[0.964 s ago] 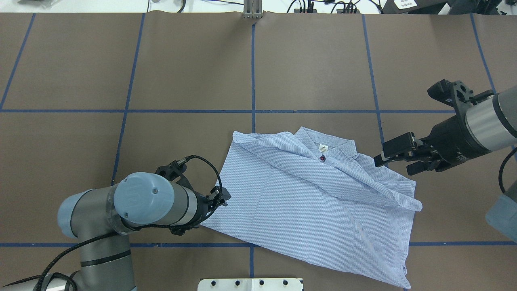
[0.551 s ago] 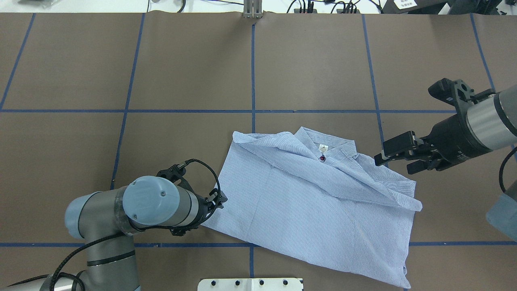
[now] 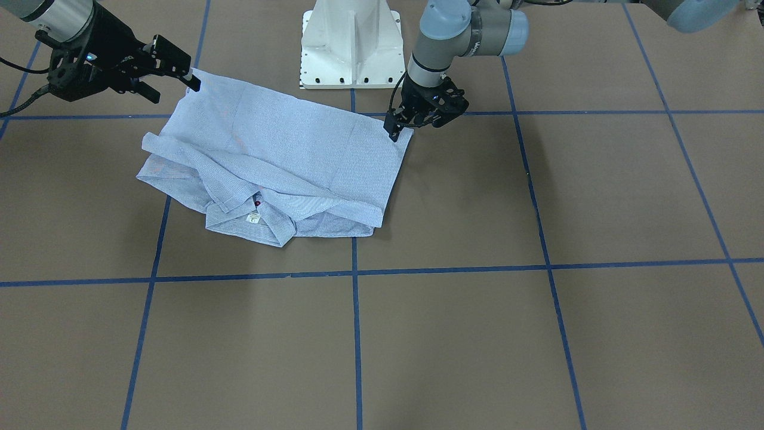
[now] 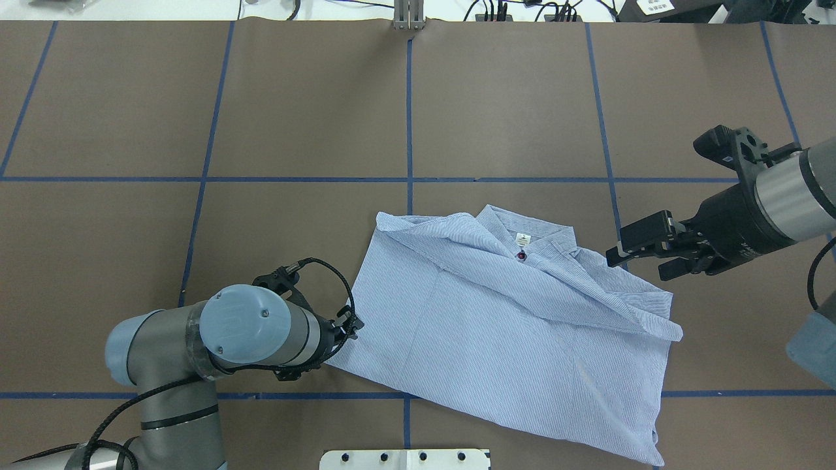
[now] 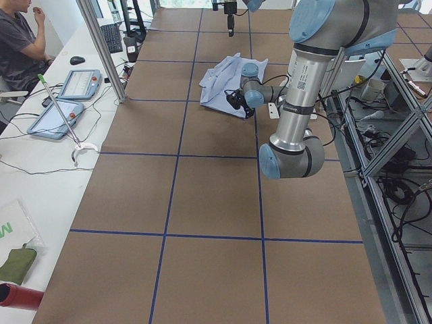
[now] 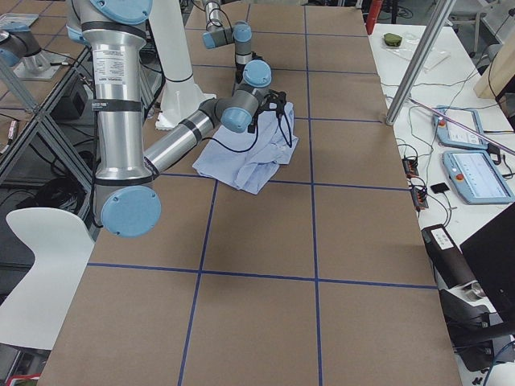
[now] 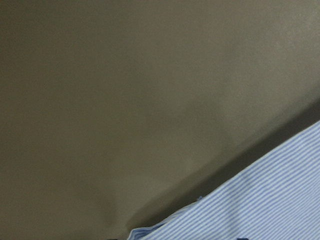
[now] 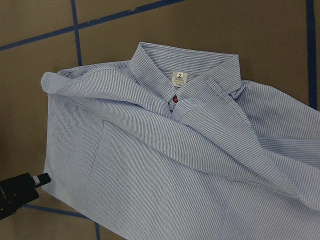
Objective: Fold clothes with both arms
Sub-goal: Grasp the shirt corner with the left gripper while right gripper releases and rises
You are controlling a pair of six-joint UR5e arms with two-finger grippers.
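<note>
The brown table (image 4: 509, 98) bears the striped shirt (image 4: 496, 339), which lies flat in the half nearer the robot, just right of centre in the overhead view, with its sleeves folded across its front. Its collar-to-hem axis runs roughly 12 to 6 o'clock, tipped slightly toward 1 and 7, with the collar (image 4: 526, 225) on the far side. The left arm (image 4: 245, 333) reaches low to the hem corner (image 3: 408, 137) at the shirt's 8 o'clock. The left gripper (image 3: 399, 126) sits right at that corner, its jaws apart, not pinching cloth. The right arm (image 4: 784, 196) carries the right gripper (image 4: 637, 261) raised at the collar's 3 o'clock, jaws apart and holding nothing. The other hem corner (image 4: 653, 454) lies between 4 and 5 o'clock, well apart from that gripper. I judge that a hem-to-collar fold depends on the right arm getting there.
</note>
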